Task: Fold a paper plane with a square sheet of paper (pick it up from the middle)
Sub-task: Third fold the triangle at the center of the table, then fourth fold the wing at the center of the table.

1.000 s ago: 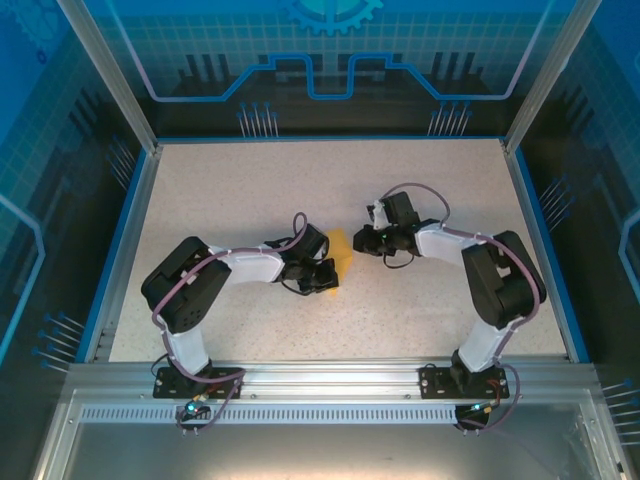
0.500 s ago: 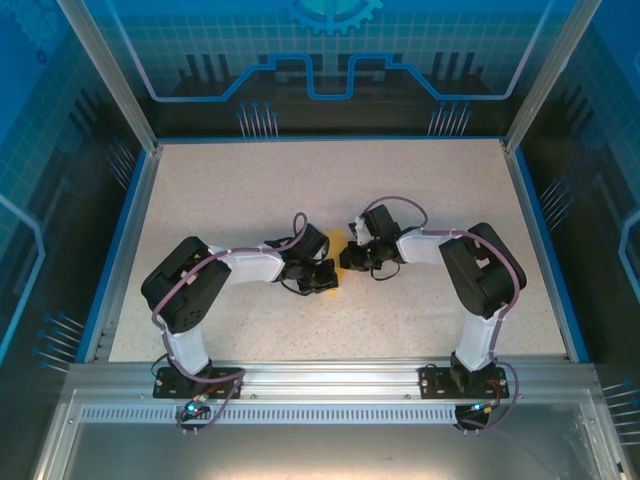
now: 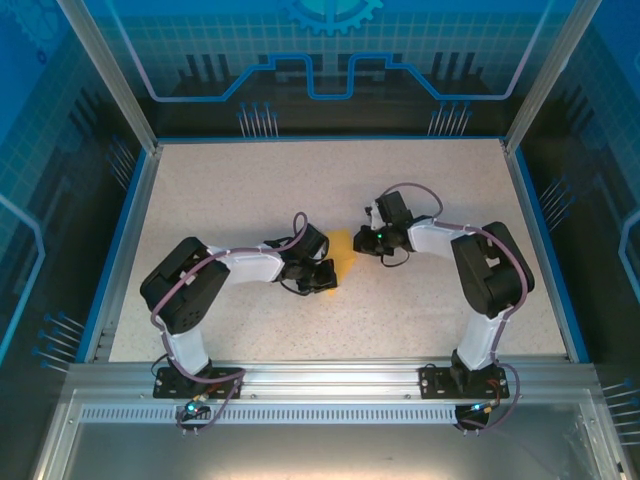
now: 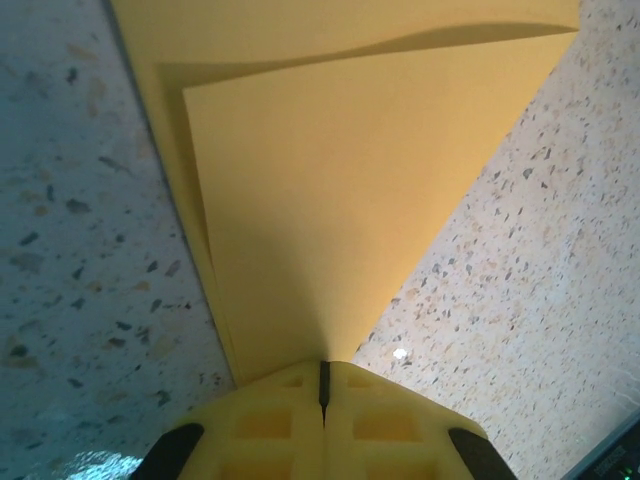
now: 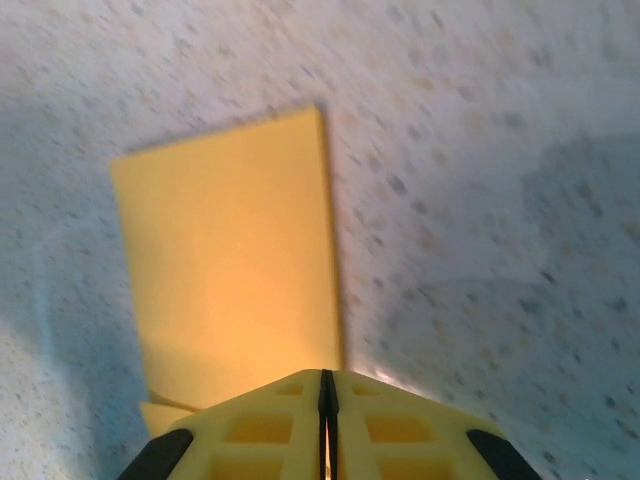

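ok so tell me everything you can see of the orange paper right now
The paper is thin, plain orange-yellow, and folded rather than a flat square. The left wrist view shows two layers, a creased triangular flap raised slightly over a lower layer and casting a shadow. It lies on the speckled table between the arms. Its narrow end runs into the seam of the shut left gripper, apparently pinched. The right gripper, slightly open, sits at the opposite edge; contact there is unclear.

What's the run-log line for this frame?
paper: folded, layered, on table | left pincer: shut on paper corner | right pincer: slightly open, tips at paper edge
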You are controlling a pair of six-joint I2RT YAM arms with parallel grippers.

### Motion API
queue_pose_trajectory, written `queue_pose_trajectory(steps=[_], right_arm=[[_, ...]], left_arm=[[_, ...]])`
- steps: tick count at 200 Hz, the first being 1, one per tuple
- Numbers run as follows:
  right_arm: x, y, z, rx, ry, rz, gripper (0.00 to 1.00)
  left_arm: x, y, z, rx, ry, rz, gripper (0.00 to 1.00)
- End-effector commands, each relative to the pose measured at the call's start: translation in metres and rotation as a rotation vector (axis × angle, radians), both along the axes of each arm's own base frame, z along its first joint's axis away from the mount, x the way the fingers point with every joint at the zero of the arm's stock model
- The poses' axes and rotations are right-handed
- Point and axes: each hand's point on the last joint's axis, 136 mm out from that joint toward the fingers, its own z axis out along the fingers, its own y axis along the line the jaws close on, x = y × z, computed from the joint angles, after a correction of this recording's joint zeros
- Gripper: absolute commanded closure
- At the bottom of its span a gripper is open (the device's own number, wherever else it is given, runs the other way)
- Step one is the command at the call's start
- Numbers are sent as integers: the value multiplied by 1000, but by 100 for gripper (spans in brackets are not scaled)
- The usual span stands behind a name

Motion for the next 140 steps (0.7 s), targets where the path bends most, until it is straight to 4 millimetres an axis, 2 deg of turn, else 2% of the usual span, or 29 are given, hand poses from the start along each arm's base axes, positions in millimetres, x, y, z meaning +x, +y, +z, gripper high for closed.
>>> queue_pose_trajectory(steps=[1,46,85,108,140], right_arm=[[12,14,14,-30,-45,36,88],[34,31,-7,-58,25,50,87],[34,32,-21,-87,76,46,86],[30,18,-27,-152,101,-3,86],[23,-20,-27,-295,118,-144,85]], left_arm=[[-17,14,-4,69,35,-33,93],[-13,11,18,34,-32,-48,82],[-7,13,34,28,-88,-38,70],[-4,13,37,25,-101,-21,64],[0,10,39,-1,-112,-2,61]])
